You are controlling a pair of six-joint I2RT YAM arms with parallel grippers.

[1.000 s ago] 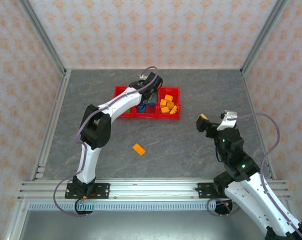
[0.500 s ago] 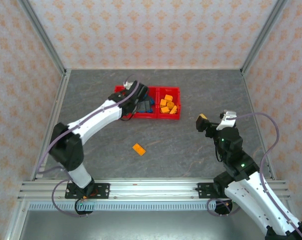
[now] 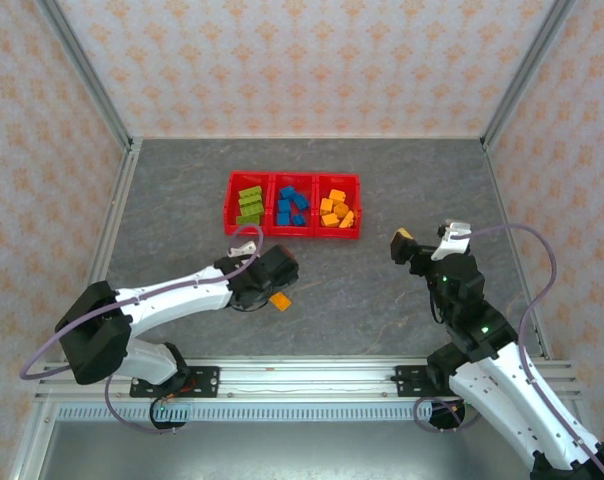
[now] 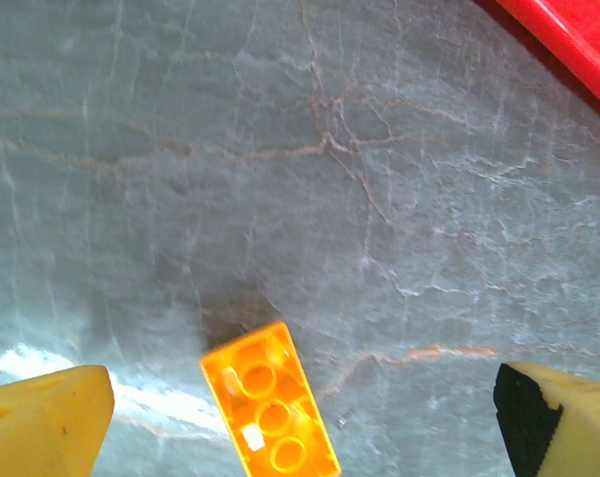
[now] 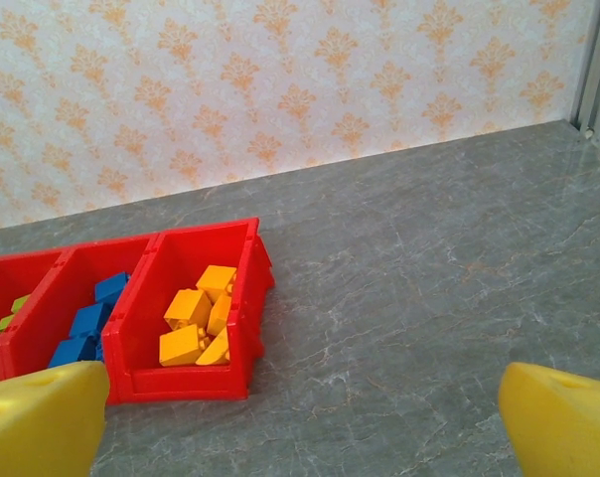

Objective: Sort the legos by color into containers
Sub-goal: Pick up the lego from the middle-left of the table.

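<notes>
Table [image 3: 402, 180] grey and stone-patterned, closed in by patterned wallpaper [image 3: 302, 60] on three sides. Red tray [image 3: 295, 231] of three joined bins sits toward the far middle. Left bin holds green bricks [image 3: 249, 205], middle bin blue bricks [image 3: 291, 207], right bin orange bricks [image 3: 336, 210]. Colours look unmixed as far as the top view shows.

One loose orange brick [image 3: 279, 300] lies on the bare table, on the near side of the tray and well apart from it. It lies at a slant, with three round rings on its upper face.

Left arm stretches low across the table from its base. Left claw [image 4: 300, 422] hangs right over the loose brick. In the left wrist view its yellow fingers [image 4: 42, 412] stand far apart at the bottom corners. The brick sits between them, nearer the finger on the left of that picture, with bare table on either side. Claw fully spread, gripping nothing, and not touching the brick as far as can be seen. A red corner of the tray shows at top right of that view.

Right arm is folded up on its own side. Right claw [image 3: 430, 240] is held off the table, to the right of the tray and apart from it. Its fingers are likewise spread wide with nothing between them. Right wrist view looks across the table at the tray: orange bricks in the nearest bin, blue in the next, a bit of green at the far end.
</notes>
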